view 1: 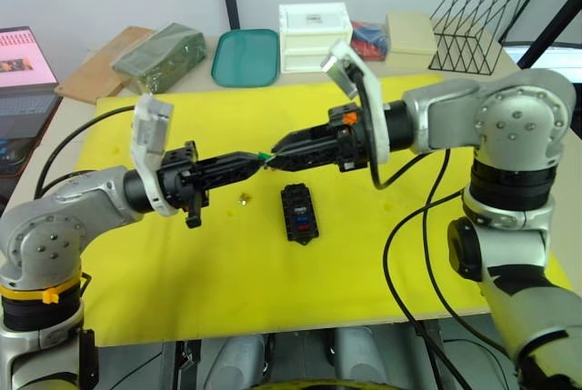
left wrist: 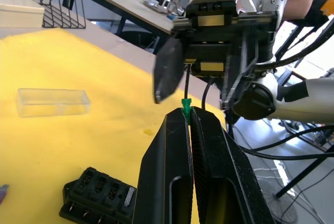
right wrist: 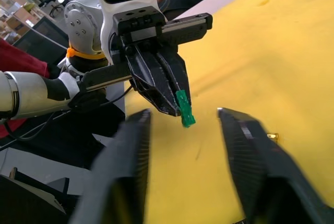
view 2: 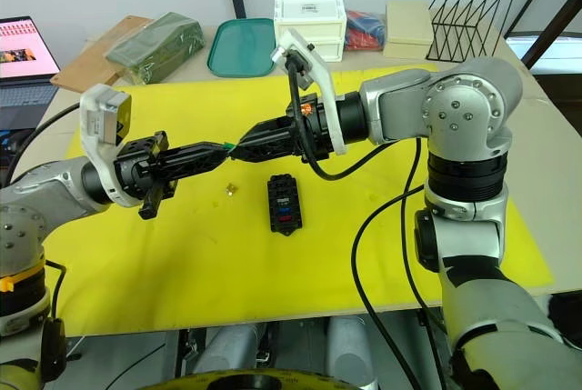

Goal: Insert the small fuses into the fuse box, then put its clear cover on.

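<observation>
While the left claw (left wrist: pixel 189 117) pinches a tiny, light, slippery green fuse (right wrist: pixel 184 108) by one end, the right claw (right wrist: pixel 182 130) is partly open, best taking its free end.

Both arms are extended toward the centre of the frame, fingertips nearly meeting. The left gripper (right wrist: pixel 177 104) is pinched closed on a green fuse (right wrist: pixel 184 109) held at its fingertips. The right gripper (right wrist: pixel 182 125) is partly open, its fingers (left wrist: pixel 168 70) flanking that fuse.
</observation>
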Controlling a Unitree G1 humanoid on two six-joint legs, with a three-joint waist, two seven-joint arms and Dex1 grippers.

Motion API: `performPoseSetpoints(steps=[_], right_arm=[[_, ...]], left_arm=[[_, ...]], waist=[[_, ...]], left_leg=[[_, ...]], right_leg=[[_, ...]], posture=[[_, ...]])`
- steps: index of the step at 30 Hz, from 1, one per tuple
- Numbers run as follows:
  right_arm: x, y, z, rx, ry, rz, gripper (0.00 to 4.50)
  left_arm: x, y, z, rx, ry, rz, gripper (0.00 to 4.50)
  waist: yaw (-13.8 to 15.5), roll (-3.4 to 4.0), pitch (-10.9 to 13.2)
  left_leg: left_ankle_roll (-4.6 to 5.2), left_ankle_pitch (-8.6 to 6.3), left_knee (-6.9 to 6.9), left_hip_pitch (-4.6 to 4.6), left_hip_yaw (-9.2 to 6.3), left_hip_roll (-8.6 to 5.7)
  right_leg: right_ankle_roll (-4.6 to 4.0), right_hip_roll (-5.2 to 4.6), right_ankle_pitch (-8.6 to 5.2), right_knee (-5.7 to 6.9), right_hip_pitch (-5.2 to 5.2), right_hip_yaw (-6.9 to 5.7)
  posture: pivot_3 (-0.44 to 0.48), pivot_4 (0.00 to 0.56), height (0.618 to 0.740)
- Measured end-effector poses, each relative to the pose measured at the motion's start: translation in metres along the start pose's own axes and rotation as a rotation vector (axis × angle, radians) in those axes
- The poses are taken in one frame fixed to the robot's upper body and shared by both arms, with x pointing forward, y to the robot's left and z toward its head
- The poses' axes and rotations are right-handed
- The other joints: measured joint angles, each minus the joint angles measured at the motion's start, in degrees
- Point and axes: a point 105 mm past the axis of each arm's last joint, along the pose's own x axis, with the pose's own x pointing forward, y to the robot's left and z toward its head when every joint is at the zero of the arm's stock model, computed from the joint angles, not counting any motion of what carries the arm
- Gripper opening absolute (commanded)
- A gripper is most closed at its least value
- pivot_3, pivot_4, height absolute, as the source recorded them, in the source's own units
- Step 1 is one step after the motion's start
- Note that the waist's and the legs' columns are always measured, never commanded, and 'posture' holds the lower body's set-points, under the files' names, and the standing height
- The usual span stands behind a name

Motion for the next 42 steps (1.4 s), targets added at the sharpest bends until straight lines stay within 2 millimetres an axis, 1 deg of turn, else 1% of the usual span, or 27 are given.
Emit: performPoseSetpoints(steps=[8,11,14,23,24,34,37,40,41,42], right_arm=[[0.0,0.0,0.0,0.0,0.001,-0.001,1.7],[0.001,0.002,0.0,-0.001,0.001,0.011,1.2],[0.0,0.001,0.0,0.0,0.002,0.001,0.19],[0.0,0.001,0.0,-0.001,0.002,-0.002,0.19],[0.0,0.001,0.0,-0.001,0.002,-0.002,0.09],[0.0,0.0,-0.001,-0.001,0.007,-0.008,0.09],[0.001,-0.001,-0.003,0.0,0.021,-0.012,0.0],[0.002,-0.001,-0.006,-0.003,0.043,-0.012,0.0],[0.002,-0.001,-0.007,-0.012,0.055,-0.017,0.0],[0.001,-0.002,-0.008,-0.022,0.067,-0.028,0.0]], left_arm=[[0.0,0.0,0.001,0.003,-0.003,0.004,0.0],[0.0,0.0,0.001,0.003,-0.003,0.004,0.0],[0.0,-0.001,0.001,0.001,-0.005,-0.005,0.0],[0.0,-0.001,0.001,0.0,-0.006,-0.005,0.0],[0.0,-0.001,0.001,0.0,-0.006,-0.005,0.0],[0.001,0.001,0.0,-0.004,-0.004,0.0,0.0],[0.001,0.003,-0.003,-0.023,0.008,0.009,0.67],[0.0,0.007,-0.007,-0.044,0.036,0.034,1.6],[0.0,0.008,-0.008,-0.048,0.049,0.041,2.04],[-0.002,0.01,-0.008,-0.048,0.056,0.049,2.29]], waist=[[0.0,0.0,0.0],[0.0,0.0,0.0],[0.01,0.0,0.0],[0.01,0.0,0.0],[0.01,0.0,0.0],[0.01,0.0,0.0],[0.01,0.0,0.0],[0.0,0.0,0.0],[0.0,0.0,0.0],[0.0,0.0,0.0]], left_leg=[[0.0,0.0,0.0,0.0,0.0,0.0],[0.0,0.0,0.0,0.0,0.0,0.0],[0.0,0.0,0.0,0.0,0.0,0.0],[0.0,0.0,0.0,0.0,0.0,0.0],[0.0,0.0,0.0,0.0,0.0,0.0],[0.0,0.0,-0.01,0.0,0.0,0.0],[0.0,0.0,-0.01,0.0,0.0,0.0],[0.0,0.0,-0.01,-0.01,0.0,0.0],[0.01,0.0,-0.02,-0.01,0.0,0.0],[0.01,0.0,-0.02,-0.01,0.0,0.0]], right_leg=[[0.0,0.0,0.0,0.0,0.0,0.0],[0.0,0.0,0.0,0.0,0.0,0.0],[0.0,0.0,0.0,0.0,0.0,0.0],[0.0,0.0,0.0,0.0,0.0,0.0],[0.0,0.0,0.0,0.0,0.0,0.0],[0.0,0.0,0.0,-0.01,0.0,0.0],[0.0,0.0,0.0,-0.01,0.0,0.0],[0.0,0.01,0.0,-0.01,-0.01,0.0],[0.0,0.0,0.0,-0.02,-0.01,0.0],[0.0,0.01,0.0,-0.02,-0.01,0.0]], posture=[[0.0,0.15,0.74],[0.0,0.15,0.74],[0.0,0.15,0.74],[0.0,0.15,0.74],[0.0,0.15,0.74],[0.0,0.15,0.74],[0.0,0.15,0.74],[0.0,0.15,0.74],[0.0,0.15,0.74],[0.0,0.15,0.74]])
